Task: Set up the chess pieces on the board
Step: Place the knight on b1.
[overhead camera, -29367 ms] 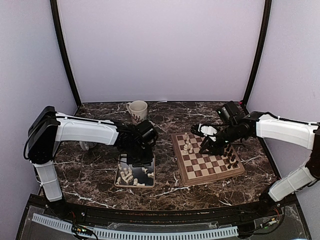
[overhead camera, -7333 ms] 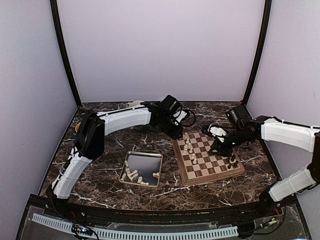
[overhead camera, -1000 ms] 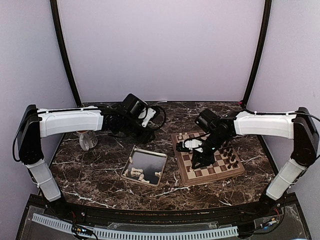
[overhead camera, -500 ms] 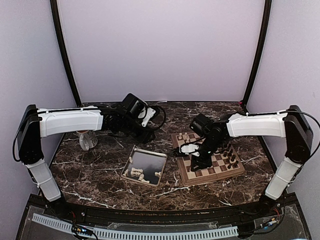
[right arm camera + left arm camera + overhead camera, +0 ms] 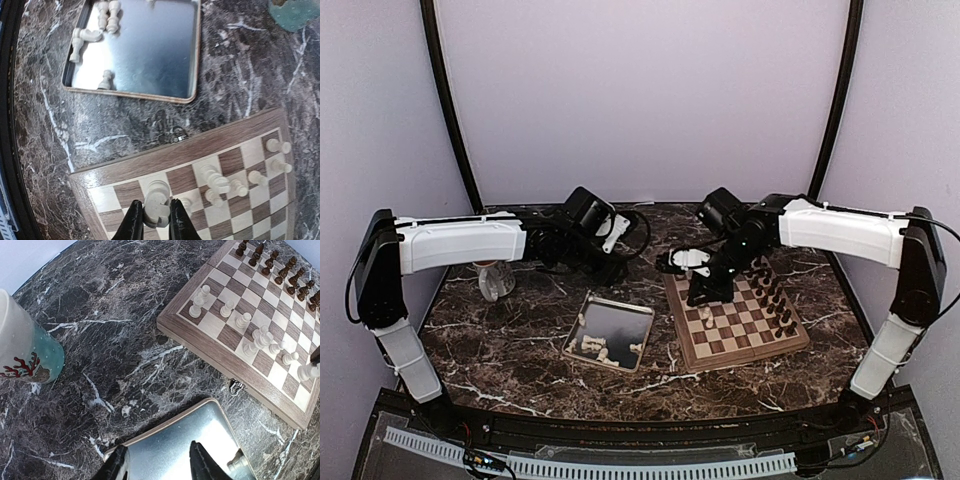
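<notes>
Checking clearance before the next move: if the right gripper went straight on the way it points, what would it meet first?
The cream chess piece in the right gripper, then the board just behind; their gap is unclear.

Clustered chess pieces obstruct the board's left columns.

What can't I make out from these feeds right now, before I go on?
- Right wrist: held chess piece seen from above, fingers cover its sides; type unclear.
- Top view: right end effector hides the board's far-left squares.
- Left wrist: tray cut off by the bottom edge.
- Top view: tray's loose pieces too small to identify.
</notes>
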Robot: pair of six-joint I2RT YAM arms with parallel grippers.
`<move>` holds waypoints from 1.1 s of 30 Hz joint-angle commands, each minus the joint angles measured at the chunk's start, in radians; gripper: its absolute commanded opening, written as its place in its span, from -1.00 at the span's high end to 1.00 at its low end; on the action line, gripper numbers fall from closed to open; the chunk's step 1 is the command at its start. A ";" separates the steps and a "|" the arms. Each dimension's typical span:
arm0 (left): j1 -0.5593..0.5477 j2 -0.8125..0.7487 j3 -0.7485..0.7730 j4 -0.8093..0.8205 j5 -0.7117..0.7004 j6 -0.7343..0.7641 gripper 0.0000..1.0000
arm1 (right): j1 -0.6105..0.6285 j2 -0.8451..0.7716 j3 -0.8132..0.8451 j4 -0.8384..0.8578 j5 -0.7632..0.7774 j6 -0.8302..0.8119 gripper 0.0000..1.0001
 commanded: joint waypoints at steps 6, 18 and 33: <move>0.001 -0.025 0.014 -0.029 -0.042 0.003 0.14 | -0.092 0.079 0.174 0.031 0.062 0.076 0.74; 0.001 -0.035 0.017 -0.036 -0.038 0.005 0.15 | -0.121 0.287 0.360 -0.059 0.055 0.115 0.75; 0.000 -0.047 0.015 -0.034 -0.032 0.007 0.15 | -0.129 0.387 0.384 -0.065 0.080 0.131 0.74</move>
